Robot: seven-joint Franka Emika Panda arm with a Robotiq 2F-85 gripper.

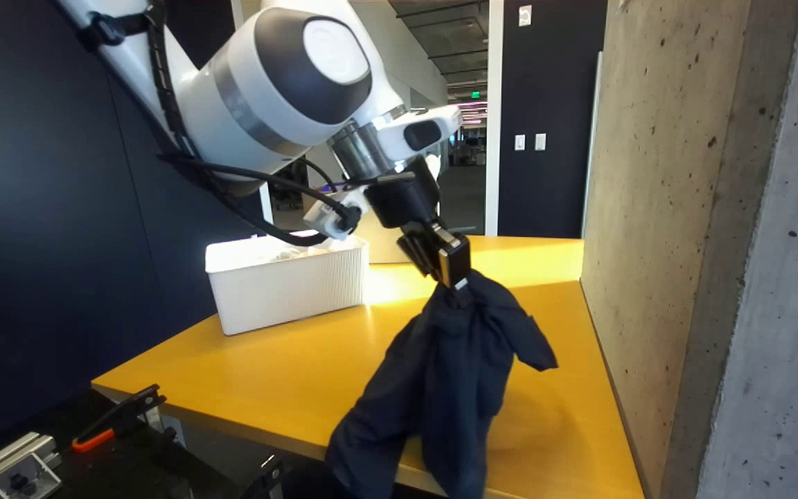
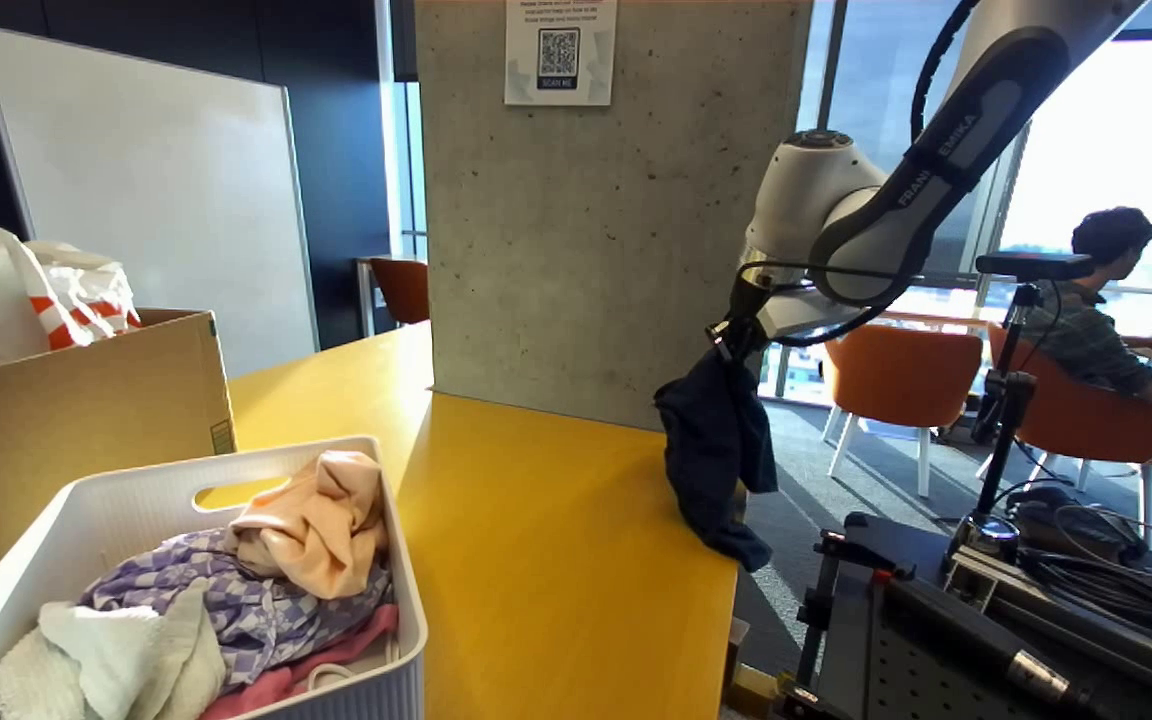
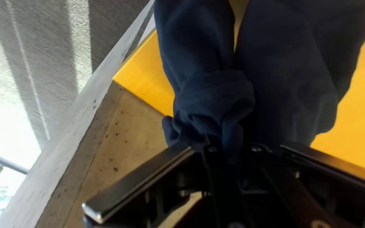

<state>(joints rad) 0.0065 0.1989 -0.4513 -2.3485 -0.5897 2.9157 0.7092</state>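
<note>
A dark navy cloth [image 1: 451, 374] hangs bunched from my gripper [image 1: 456, 283], which is shut on its upper part. In an exterior view the cloth [image 2: 716, 450] dangles at the table's edge, below the gripper [image 2: 728, 345], and its folds fall in separate lengths. Seen from the wrist, the navy fabric [image 3: 201, 88] runs up from between the fingers of the gripper [image 3: 233, 150] and spreads to both sides. Dark shadow hides the exact pinch there. Beneath and behind it lies the yellow table [image 1: 288, 367].
A white bin [image 2: 126, 505] on the table holds several cloths, among them a peach cloth [image 2: 321, 520] and a purple checked cloth [image 2: 246, 600]. A cardboard box [image 2: 86, 420] with plastic bags stands beside it. The concrete pillar [image 1: 676, 208] rises along the table's side.
</note>
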